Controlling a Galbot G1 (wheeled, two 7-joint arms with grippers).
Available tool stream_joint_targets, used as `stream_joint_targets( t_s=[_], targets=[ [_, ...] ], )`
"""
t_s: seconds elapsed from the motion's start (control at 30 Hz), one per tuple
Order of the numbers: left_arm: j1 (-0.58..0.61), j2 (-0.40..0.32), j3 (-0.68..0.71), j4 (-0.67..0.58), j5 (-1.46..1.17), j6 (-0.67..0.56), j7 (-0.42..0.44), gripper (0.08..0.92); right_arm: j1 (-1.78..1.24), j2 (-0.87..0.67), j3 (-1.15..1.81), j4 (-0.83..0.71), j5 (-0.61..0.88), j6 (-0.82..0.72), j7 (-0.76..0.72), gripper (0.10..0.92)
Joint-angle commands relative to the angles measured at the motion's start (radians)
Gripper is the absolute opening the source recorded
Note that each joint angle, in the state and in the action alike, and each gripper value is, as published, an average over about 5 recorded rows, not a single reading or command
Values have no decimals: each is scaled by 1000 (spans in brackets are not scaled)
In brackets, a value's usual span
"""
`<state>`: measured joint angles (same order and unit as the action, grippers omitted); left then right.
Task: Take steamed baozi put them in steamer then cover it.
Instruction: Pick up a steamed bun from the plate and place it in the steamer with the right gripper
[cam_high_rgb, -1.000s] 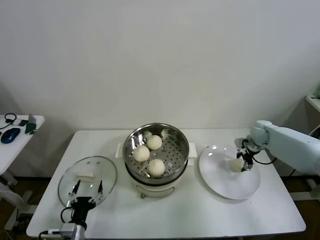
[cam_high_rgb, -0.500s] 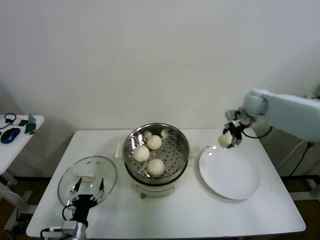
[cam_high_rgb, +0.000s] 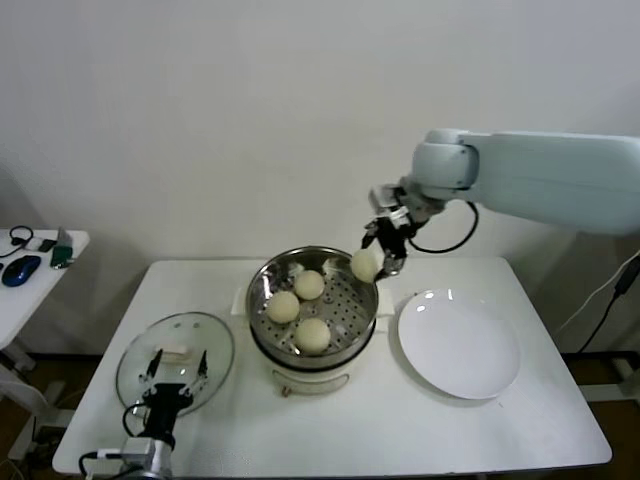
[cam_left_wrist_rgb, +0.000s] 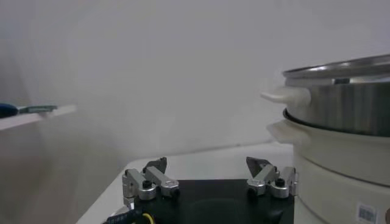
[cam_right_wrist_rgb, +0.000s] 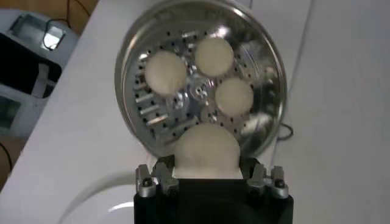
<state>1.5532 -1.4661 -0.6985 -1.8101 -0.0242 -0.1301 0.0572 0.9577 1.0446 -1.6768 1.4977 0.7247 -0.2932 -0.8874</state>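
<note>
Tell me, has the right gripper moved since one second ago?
Yes. The right gripper carried a baozi from the white plate leftward to the steamer rim.

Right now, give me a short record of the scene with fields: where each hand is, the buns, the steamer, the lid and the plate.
right hand: shut on the fourth baozi, above the steamer's rim on the plate side
left hand: open, empty, low at the table's near edge by the glass lid
steamer: uncovered, three baozi inside
glass lid: flat on the table, on the steamer's left
white plate: bare, on the steamer's right
</note>
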Motion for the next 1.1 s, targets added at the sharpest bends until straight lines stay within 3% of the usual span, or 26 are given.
stream_joint_targets(
  t_s=[0.03,0.3,0.63,0.87,1.1],
  targets=[
    [-2,-3,-2,0,1,1,0,823,-115,155,-10,25,-38,-58,77,697],
    [-1,-2,-6,4,0,1,0,823,-231,179,-12,-103,-144,-51,87,696],
    [-15,-7,-3,9,3,8,1,823,-280,194,-5,-175,-169,-45,95,702],
    [-20,-5,-4,10,1,11,1,823,-285,209,5,-193,-139,-41,98,720],
    [-14,1,-12,5,-5,12,-1,823,-210,173,56,-186,-31,-11,60,817]
  ],
)
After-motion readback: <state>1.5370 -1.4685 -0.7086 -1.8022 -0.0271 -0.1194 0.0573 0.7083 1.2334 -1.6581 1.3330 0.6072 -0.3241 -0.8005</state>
